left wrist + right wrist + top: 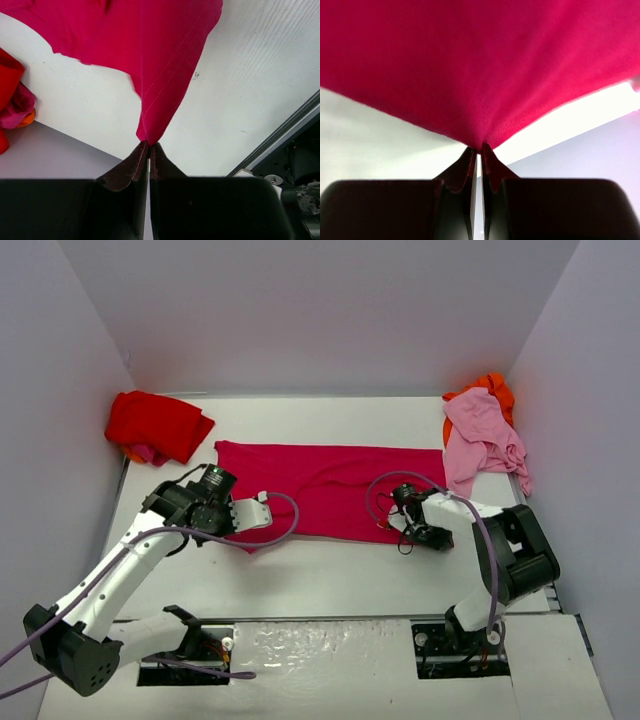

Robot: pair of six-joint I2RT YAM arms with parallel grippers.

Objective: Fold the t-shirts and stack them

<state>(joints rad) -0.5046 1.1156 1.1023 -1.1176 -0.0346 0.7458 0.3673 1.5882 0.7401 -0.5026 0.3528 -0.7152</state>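
A crimson-magenta t-shirt [330, 490] lies spread across the middle of the white table [330, 580]. My left gripper [264, 508] is shut on its near left corner; the left wrist view shows the cloth [150, 40] drawn to a point between the closed gripper tips [149, 144]. My right gripper [402, 536] is shut on the shirt's near right edge, and the fabric [480, 65] puckers into the pinched gripper tips [479, 147]. A bright red t-shirt [155, 425] lies heaped at the back left. At the back right a pale pink t-shirt [482, 440] lies on an orange one [492, 388].
Pale walls [320, 310] close the table in at the back and both sides. Purple cables [285, 530] loop from each wrist over the magenta shirt's near edge. The arm bases stand along the table's near edge [330, 625].
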